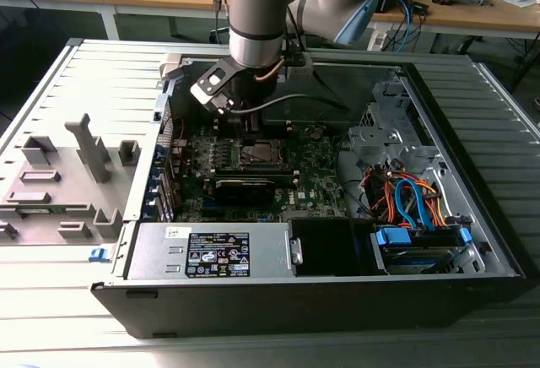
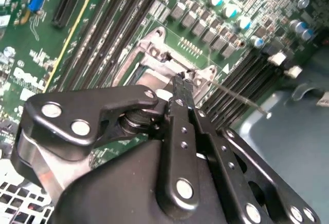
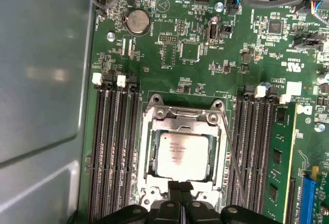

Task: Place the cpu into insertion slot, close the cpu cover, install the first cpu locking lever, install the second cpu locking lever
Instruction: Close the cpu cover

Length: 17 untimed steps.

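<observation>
Pincer (image 3: 180, 187) is pressed together, tips resting on the edge of the cpu cover (image 3: 148, 154). The cover lies flat over the cpu (image 3: 178, 154) in the insertion slot (image 1: 258, 154). One locking lever (image 3: 231, 149) slants out over the memory slots (image 3: 252, 152). In the exterior view a black card (image 1: 245, 186) sits at 6 o'clock, just beside the slot.

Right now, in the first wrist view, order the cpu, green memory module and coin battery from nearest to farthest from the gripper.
1. cpu, directly before the gripper.
2. green memory module, off to one side.
3. coin battery, far across the motherboard.
</observation>
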### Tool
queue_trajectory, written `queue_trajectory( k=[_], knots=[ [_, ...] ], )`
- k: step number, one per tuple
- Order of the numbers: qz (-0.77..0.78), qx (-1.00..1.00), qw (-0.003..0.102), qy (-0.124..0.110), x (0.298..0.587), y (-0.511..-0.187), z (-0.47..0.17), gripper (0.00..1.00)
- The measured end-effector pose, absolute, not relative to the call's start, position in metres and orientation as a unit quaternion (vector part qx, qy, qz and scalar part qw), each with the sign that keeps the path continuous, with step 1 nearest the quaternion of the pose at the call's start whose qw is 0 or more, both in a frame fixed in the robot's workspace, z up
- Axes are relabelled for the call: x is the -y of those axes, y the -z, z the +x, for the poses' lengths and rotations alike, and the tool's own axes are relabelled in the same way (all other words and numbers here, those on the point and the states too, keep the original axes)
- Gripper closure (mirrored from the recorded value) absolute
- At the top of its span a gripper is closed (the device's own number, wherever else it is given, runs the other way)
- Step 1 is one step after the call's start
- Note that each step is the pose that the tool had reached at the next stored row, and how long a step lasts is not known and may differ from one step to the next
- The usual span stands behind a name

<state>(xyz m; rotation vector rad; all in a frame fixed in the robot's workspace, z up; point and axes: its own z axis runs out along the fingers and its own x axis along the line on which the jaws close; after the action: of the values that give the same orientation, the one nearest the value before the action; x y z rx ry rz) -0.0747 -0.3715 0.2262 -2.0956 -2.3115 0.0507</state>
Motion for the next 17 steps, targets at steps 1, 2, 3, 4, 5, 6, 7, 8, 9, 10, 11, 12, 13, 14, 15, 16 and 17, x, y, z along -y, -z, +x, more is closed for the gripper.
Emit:
queue_trajectory(
  k=[1, 2, 3, 4, 5, 6, 7, 8, 9, 10, 11, 12, 13, 14, 15, 16, 17],
  knots=[
    [-0.672, 0.741, 0.014, -0.019, 0.371, -0.226, -0.067, 0.89],
    [-0.671, 0.741, 0.017, -0.022, 0.371, -0.226, -0.059, 0.89],
    [-0.671, 0.740, 0.020, -0.025, 0.371, -0.226, -0.053, 0.89],
    [-0.671, 0.740, 0.022, -0.027, 0.371, -0.226, -0.047, 0.89],
    [-0.671, 0.740, 0.023, -0.027, 0.371, -0.226, -0.046, 0.89],
    [-0.671, 0.740, 0.023, -0.028, 0.372, -0.226, -0.044, 0.89],
    [-0.671, 0.740, 0.023, -0.028, 0.372, -0.227, -0.044, 0.89],
    [-0.671, 0.740, 0.023, -0.028, 0.371, -0.228, -0.043, 0.89],
    [-0.671, 0.740, 0.023, -0.028, 0.371, -0.230, -0.043, 0.89],
    [-0.671, 0.740, 0.023, -0.028, 0.371, -0.234, -0.043, 0.89],
    [-0.671, 0.740, 0.023, -0.028, 0.371, -0.239, -0.043, 0.89],
    [-0.671, 0.740, 0.023, -0.028, 0.371, -0.242, -0.043, 0.89],
    [-0.671, 0.740, 0.023, -0.028, 0.371, -0.247, -0.043, 0.89],
    [-0.671, 0.740, 0.023, -0.028, 0.371, -0.249, -0.043, 0.89],
    [-0.671, 0.740, 0.023, -0.028, 0.371, -0.254, -0.043, 0.89],
    [-0.671, 0.740, 0.023, -0.028, 0.371, -0.256, -0.043, 0.89],
    [-0.671, 0.740, 0.023, -0.028, 0.371, -0.258, -0.043, 0.89]
  ],
)
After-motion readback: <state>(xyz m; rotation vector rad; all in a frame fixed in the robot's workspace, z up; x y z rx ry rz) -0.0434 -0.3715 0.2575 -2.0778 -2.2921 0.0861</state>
